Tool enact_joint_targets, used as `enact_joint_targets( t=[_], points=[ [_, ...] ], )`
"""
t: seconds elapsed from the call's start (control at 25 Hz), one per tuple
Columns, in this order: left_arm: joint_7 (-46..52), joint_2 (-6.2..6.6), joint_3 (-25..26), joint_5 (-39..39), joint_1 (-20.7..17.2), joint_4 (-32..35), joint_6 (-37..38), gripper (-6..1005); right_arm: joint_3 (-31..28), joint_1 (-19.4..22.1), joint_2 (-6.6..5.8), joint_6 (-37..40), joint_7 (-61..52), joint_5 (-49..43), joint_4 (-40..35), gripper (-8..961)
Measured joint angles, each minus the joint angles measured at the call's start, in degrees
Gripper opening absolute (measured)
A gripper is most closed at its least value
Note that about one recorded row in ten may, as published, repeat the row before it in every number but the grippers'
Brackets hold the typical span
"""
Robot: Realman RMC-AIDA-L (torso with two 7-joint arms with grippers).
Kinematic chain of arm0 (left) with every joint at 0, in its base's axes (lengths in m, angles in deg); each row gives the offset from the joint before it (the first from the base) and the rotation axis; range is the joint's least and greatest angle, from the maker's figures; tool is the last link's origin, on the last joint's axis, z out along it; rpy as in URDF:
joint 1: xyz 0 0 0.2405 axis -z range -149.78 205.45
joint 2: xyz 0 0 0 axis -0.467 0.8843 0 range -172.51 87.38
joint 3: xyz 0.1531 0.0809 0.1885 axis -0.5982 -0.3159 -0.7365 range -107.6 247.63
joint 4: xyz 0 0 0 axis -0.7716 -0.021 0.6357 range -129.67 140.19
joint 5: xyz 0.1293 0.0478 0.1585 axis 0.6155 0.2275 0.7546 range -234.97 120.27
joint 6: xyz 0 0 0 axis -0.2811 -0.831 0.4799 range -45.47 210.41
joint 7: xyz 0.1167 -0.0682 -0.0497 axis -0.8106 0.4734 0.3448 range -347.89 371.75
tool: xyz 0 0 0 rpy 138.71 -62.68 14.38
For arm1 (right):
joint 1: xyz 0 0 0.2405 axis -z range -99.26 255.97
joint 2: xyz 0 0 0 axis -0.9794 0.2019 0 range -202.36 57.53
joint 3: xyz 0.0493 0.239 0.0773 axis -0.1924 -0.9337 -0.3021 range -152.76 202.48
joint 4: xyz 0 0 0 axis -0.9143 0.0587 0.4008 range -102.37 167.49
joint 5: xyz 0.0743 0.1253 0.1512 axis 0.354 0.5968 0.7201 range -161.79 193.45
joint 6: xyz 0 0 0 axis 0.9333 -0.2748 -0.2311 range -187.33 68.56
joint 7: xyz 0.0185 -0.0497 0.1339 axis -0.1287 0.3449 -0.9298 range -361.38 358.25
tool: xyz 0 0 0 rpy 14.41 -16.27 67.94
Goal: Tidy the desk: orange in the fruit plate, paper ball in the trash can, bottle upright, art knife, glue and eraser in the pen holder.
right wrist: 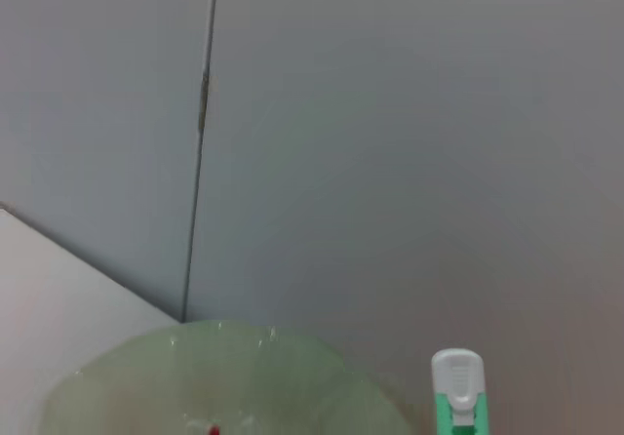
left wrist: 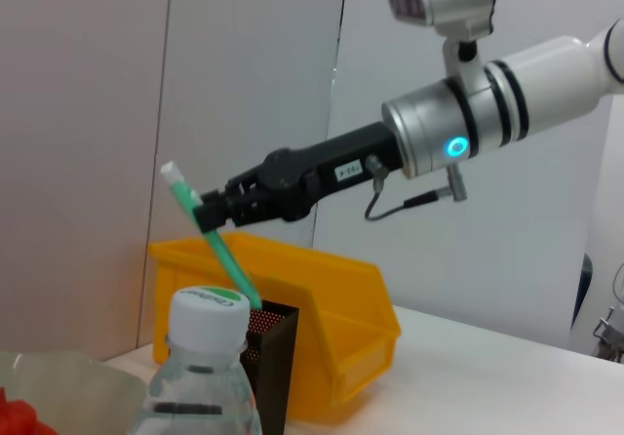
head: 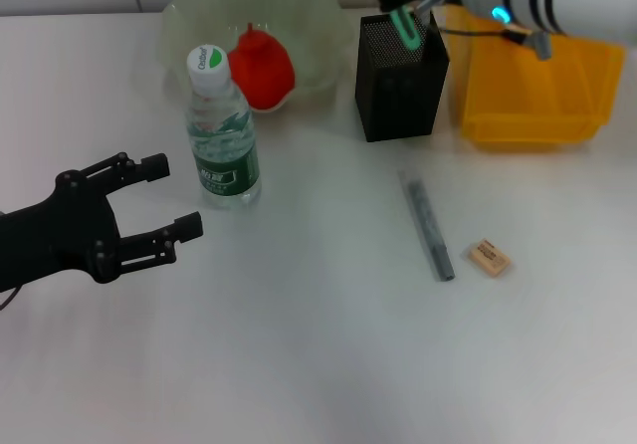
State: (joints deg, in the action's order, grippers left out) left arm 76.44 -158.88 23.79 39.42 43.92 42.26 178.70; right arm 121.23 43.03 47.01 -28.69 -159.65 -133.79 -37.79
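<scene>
Two of the small desk items are left on the table, as far as I can see: the grey art knife (head: 428,226) lying flat in front of the pen holder (head: 400,76), and the tan eraser (head: 490,257) just beside the knife's near end, not touching it. The third, a green stick with a white cap that I take to be the glue (left wrist: 210,232), is pinched in the closed fingers of the right gripper (left wrist: 216,211) and tilted, its lower end right at the mouth of the black mesh holder; whether it is already inside I cannot tell. So that step looks nearly finished but not released.

The bottle (head: 221,130) stands upright between the holder and the left gripper (head: 169,200), so that part looks done. A red-orange fruit (head: 262,66) sits in the pale green fruit plate (head: 189,16) behind the bottle, presumably the orange, also done. I see no paper ball on the table; the yellow bin (head: 542,96) beside the holder may be the trash can, but its inside is not clear to me.

The left gripper hovers low near the bottle with its jaws spread wide, holding nothing.

Writing: the bottle has a green label and a green mark on its white cap, too small to read. A small white tag on the right arm is also illegible.
</scene>
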Motion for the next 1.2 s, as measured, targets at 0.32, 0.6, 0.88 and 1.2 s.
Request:
enact_joint_targets(
  t=[0.32, 0.6, 0.88, 1.2],
  points=[
    [-0.4, -0.06, 0.0, 0.0, 0.0, 0.0, -0.1, 844, 0.4, -0.7, 0.17, -1.4, -0.3, 1.0, 5.3, 193],
    [-0.4, -0.05, 0.0, 0.8, 0.4, 0.0, -0.1, 844, -1.7, 0.6, -0.15, 7.0, -0.1, 1.3, -0.5, 357],
    [-0.1, 0.12, 0.2, 2.2, 0.5, 0.1, 0.1, 844, -7.9, 4.5, -0.23, 29.7, 0.7, 0.9, -19.8, 636],
    [0.0, 0.21, 0.0, 2.4, 1.5, 0.1, -0.1, 844, -12.7, 0.4, -0.24, 58.1, -1.9, -0.3, -27.4, 662]
  ],
)
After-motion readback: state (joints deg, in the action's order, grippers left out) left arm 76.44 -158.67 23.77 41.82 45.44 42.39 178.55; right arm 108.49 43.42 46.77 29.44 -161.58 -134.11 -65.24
